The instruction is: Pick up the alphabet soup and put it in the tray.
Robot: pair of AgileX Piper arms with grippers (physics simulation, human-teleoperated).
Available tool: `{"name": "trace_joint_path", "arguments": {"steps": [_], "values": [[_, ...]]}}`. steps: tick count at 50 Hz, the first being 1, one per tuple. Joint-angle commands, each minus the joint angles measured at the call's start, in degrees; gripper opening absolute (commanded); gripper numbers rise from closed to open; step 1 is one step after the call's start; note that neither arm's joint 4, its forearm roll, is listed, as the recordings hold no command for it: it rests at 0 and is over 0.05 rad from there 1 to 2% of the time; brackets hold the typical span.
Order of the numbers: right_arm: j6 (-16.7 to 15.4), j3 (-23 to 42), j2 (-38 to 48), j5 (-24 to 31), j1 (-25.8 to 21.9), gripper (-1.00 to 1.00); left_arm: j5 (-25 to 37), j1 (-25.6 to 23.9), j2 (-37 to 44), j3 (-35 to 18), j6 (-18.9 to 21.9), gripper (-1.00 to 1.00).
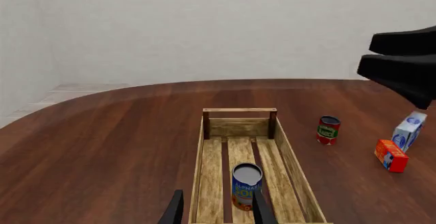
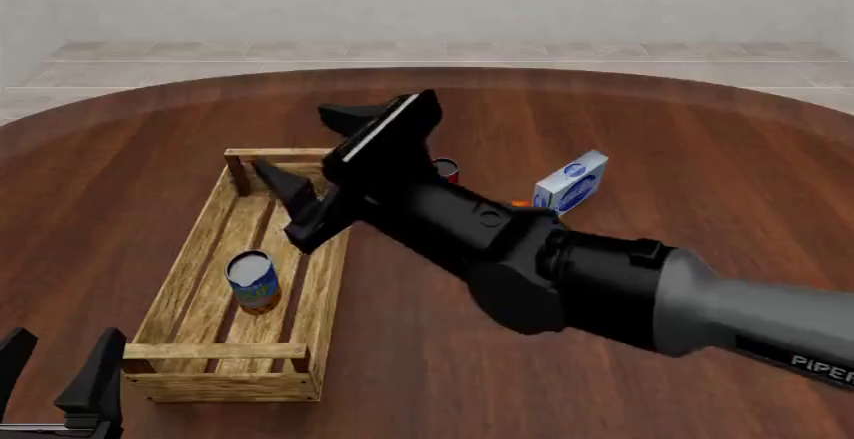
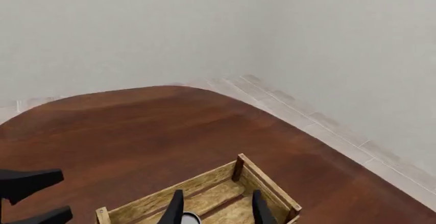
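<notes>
In the left wrist view, the small blue-labelled alphabet soup can with a grey metal top [image 1: 246, 185] stands upright on the slatted floor of the long light-wood tray [image 1: 294, 173]. The left gripper [image 1: 216, 209] is spread open, holding nothing. Beyond the tray on the dark wooden counter [image 1: 102, 142] stand a red-and-green-labelled can [image 1: 328, 130], a white-and-blue carton [image 1: 408, 131] and an orange box [image 1: 391, 155].

In the front view, the can [image 2: 252, 280] sits inside the tray [image 2: 174, 289] at about 8 o'clock from the counter's [image 2: 667, 159] centre. The right gripper [image 2: 314, 174] hovers above the tray's far half, open and empty. The left gripper [image 2: 60, 374] waits at the tray's near end, at 7 o'clock.

In the right wrist view, the right gripper's [image 3: 216, 207] dark fingers [image 3: 175, 209] stand apart over the tray [image 3: 266, 183].
</notes>
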State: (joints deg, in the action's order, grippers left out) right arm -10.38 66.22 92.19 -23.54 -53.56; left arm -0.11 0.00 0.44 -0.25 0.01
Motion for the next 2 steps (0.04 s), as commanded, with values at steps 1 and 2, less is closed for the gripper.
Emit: {"name": "trace_joint_path", "arguments": {"steps": [1, 2], "values": [[-1.1, -8.4, -13.8, -0.9, 3.1, 1.00, 0.0, 0.0, 0.0, 0.0, 0.0, 1.00], [-1.5, -9.8, -15.5, -1.4, 3.3, 1.00, 0.0, 0.0, 0.0, 0.0, 0.0, 1.00]]}}
